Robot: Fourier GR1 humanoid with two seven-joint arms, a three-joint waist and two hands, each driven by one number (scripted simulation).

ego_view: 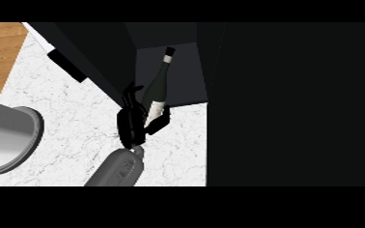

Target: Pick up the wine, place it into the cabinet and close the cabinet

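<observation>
The dark cabinet point(285, 101) is filling the right and far parts of the view, its opening facing the white marbled counter point(71, 106). The left hand point(131, 123) is curling round the lower body of the wine bottle point(158, 84), which is tilting with its neck pointing far into that opening. The right hand is not showing. The bottle, probably glass, is likely handling as heavy, stiff, slippery and breakable, so gripping the broad body by the label is looking safer than the thin neck.

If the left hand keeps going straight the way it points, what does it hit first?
Likely the cabinet's back wall: the left hand, curled round the wine bottle, points into the open cabinet. Depth is unclear there.
</observation>
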